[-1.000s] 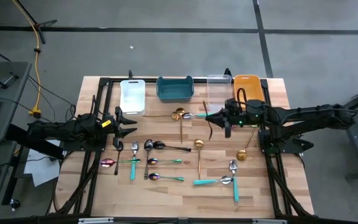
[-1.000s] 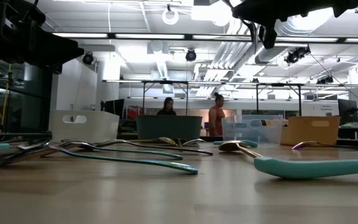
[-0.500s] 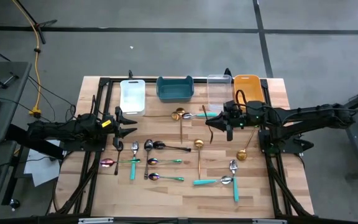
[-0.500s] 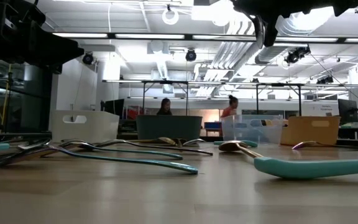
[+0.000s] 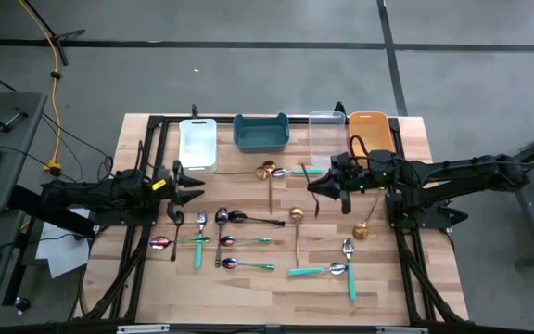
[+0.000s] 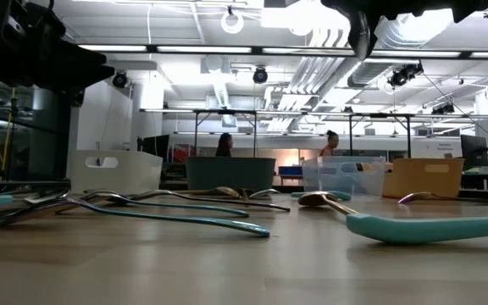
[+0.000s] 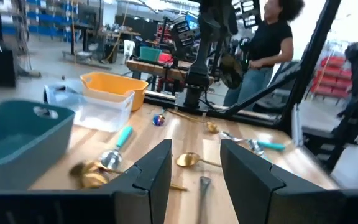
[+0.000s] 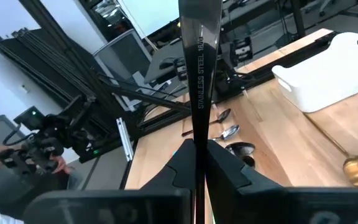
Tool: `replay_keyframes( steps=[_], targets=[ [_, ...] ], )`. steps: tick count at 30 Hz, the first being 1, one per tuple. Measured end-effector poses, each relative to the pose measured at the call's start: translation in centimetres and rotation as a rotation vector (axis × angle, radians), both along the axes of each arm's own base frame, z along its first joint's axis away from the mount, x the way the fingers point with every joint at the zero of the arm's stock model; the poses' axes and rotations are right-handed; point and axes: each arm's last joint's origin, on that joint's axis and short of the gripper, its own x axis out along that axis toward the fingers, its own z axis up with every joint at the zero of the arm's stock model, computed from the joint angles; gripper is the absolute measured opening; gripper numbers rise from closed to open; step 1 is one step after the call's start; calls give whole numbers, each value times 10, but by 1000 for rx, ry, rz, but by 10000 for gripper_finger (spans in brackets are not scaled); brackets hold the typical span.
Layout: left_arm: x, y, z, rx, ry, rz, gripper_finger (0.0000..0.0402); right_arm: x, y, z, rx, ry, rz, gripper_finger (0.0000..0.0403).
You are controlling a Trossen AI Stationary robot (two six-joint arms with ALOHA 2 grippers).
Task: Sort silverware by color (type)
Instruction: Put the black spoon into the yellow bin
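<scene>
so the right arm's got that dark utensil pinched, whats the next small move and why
Probably hold it out over the table for the left gripper to come and take. The right gripper is shut on a dark utensil and holds it clear of the table, just short of the clear bin, so nothing is dropped yet. Which bin takes dark pieces the views do not show. The left gripper waits open at the table's left.

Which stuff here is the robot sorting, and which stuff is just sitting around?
Sorting:
dark utensil held in the right gripper
teal-handled spoons
gold spoons

Just there:
white bin
teal bin
clear bin
orange bin
left gripper, waiting
</scene>
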Motion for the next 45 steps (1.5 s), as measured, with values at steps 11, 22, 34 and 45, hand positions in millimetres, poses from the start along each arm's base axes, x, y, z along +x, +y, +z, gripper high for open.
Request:
replay_keyframes(
  steps=[11, 22, 34, 45],
  targets=[
    [0, 0, 1, -358, -45, -12, 129, 0, -1, 0, 25, 3, -39, 6],
    [-2, 4, 40, -383, -390, 80, 129, 1, -2, 4, 19, -35, -78, 6],
    [75, 4, 123, -27, -133, 154, 129, 1, -11, 12, -101, -127, -97, 6],
    [113, 3, 144, -61, -103, 149, 129, 0, -9, 16, -169, -176, -34, 6]
  ],
)
